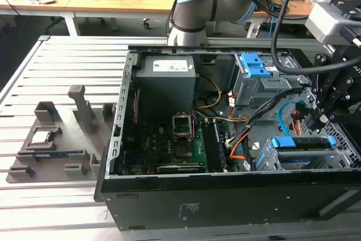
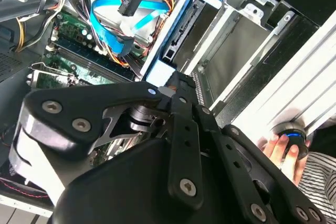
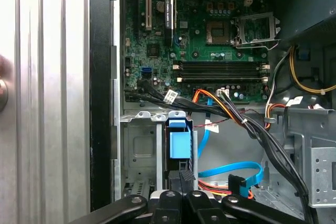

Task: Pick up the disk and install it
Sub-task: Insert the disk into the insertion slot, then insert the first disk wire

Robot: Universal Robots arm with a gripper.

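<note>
**Item 1. My pincer** (image 3: 181, 182): poised right over the open mouth of the drive cage (image 3: 137, 150), touching or very nearly touching the disk's upper edge. I cannot tell whether I am clenched on that edge or released. I judge that I hang directly above so that any push runs straight down the cage's rails.

**Item 2. The disk** (image 3: 178, 142): standing on edge inside the drive cage, its blue bracket against the cage wall. It looks well seated, though I cannot see how deep it sits.

**Item 3. Blue data cable** (image 3: 231, 174): looped loose just beside the cage, its plug unconnected and lying clear of the slot.

**Item 4. Motherboard** (image 3: 210, 40): flat on the case floor beyond the cage, its processor socket empty.

**Item 5. Grey drive bay** (image 1: 254, 86): farther from the cage, toward the case's top, with a fixed blue latch (image 1: 254, 65) on top.

**Item 6. Person's hand** (image 2: 281, 150): outside the case past the cage, resting on a blue-lit knob on the bench (image 1: 62, 60).
</note>
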